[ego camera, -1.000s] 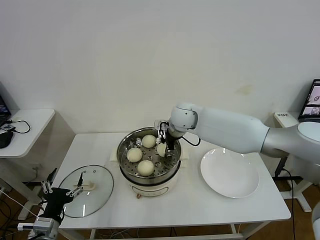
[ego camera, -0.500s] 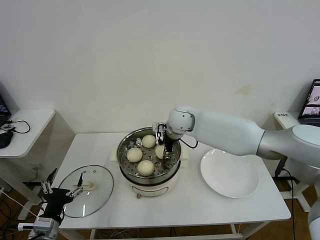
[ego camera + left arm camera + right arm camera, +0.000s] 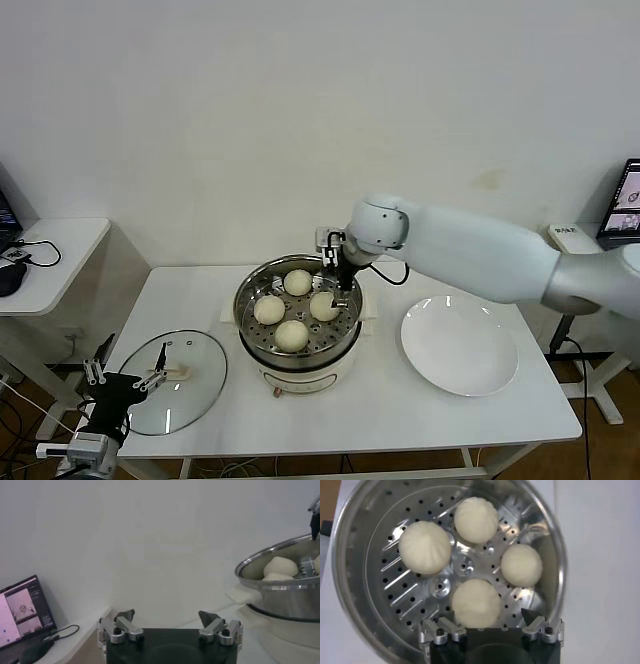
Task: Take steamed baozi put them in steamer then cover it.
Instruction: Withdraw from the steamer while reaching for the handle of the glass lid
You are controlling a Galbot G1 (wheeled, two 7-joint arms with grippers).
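Note:
Several off-white steamed baozi [image 3: 291, 335] [image 3: 425, 546] lie on the perforated tray inside the shiny steel steamer [image 3: 252, 340] [image 3: 350, 570] at the table's middle. My right gripper [image 3: 338, 276] [image 3: 480, 620] hangs open just above the pot's far right side, over one baozi [image 3: 323, 305] [image 3: 475, 602] and not touching it. The glass cover [image 3: 195, 395] with its cream handle [image 3: 176, 375] lies flat on the table's left front. My left gripper [image 3: 125, 384] [image 3: 165, 615] waits open and empty off the table's left front corner, beside the cover.
A flat white plate [image 3: 460, 348] lies bare to the right of the steamer. A side table [image 3: 60, 245] with a cable stands at the left, and a laptop screen [image 3: 22, 611] shows in the left wrist view. A wall rises behind the table.
My right gripper has opened and let go of the baozi it held, which now rests on the tray. The gripper has lifted slightly. The left arm has not moved.

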